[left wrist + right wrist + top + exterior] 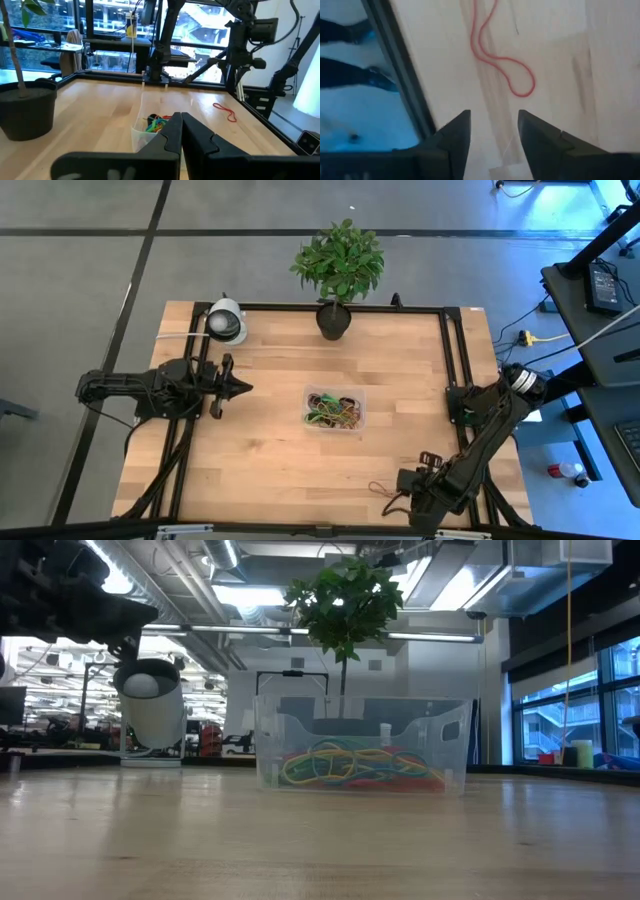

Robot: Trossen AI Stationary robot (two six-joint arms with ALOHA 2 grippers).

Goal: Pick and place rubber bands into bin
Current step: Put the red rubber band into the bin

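Note:
The clear plastic bin (335,409) stands on the middle of the table and holds a tangle of yellow, green, red and dark rubber bands (350,765). One red rubber band (500,55) lies loose on the wood near the table's near right corner (384,493). My right gripper (494,117) is open and hovers well above the table beside this band (405,488), touching nothing. My left gripper (243,388) is shut and waits left of the bin (142,131), its fingers (190,132) pointing toward it.
A potted plant (335,318) stands at the far edge behind the bin. A white round device (226,322) sits at the far left. Black frame rails (455,360) run along the table's sides, one close to the red band (402,85). Bare wood surrounds the bin.

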